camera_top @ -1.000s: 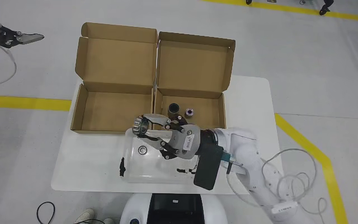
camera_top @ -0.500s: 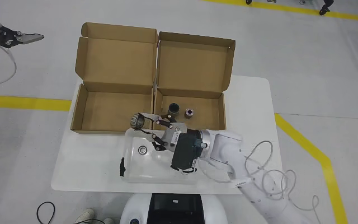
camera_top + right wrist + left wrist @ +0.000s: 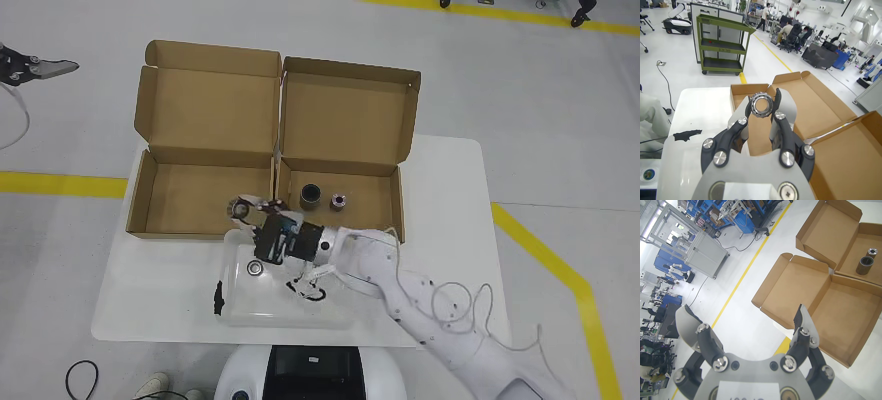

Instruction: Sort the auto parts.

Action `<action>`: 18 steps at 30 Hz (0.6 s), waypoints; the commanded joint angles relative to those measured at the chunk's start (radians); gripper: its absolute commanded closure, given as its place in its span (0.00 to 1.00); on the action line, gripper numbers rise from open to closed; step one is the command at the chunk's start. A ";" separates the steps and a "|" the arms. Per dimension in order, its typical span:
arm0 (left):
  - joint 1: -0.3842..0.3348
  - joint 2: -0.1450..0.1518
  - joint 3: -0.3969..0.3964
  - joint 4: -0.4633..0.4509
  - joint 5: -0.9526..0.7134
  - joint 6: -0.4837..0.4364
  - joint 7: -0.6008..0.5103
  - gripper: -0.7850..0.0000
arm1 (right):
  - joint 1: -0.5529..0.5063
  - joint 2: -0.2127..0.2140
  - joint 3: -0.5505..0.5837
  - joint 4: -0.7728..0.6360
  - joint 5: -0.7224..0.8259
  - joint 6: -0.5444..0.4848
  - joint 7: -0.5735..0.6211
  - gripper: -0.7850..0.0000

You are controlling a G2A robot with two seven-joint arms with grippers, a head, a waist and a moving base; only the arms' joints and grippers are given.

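My right gripper (image 3: 246, 209) is shut on a toothed metal bearing ring (image 3: 240, 208) and holds it over the near right part of the left cardboard box (image 3: 180, 200). In the right wrist view the ring (image 3: 762, 107) sits between the two fingertips, hole facing the camera. The right box (image 3: 375, 205) holds a dark sleeve (image 3: 311, 194) and a small silver part (image 3: 338, 201). A clear tray (image 3: 290, 305) near the table's front holds a metal ring (image 3: 255, 268). My left gripper (image 3: 743, 311) is open and empty, off the table at the far left (image 3: 62, 68).
A black part (image 3: 217, 297) lies at the tray's left edge. Both box lids (image 3: 345, 110) stand open toward the back. Bare white table (image 3: 445, 220) lies to the right of the boxes. A green cart (image 3: 723, 49) stands on the floor beyond the table.
My right gripper carried the bearing ring from above the tray back and left, to over the left box. The arm's wrist turned. The left gripper stayed put.
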 commanded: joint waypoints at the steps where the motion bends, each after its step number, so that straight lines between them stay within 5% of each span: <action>1: 0.000 0.000 0.000 0.000 0.000 0.000 0.000 0.00 | 0.031 -0.015 -0.018 0.050 0.030 0.003 0.025 1.00; 18: 0.000 0.000 0.000 0.000 0.000 0.000 0.000 0.00 | 0.257 -0.183 -0.172 0.445 0.229 0.080 0.131 1.00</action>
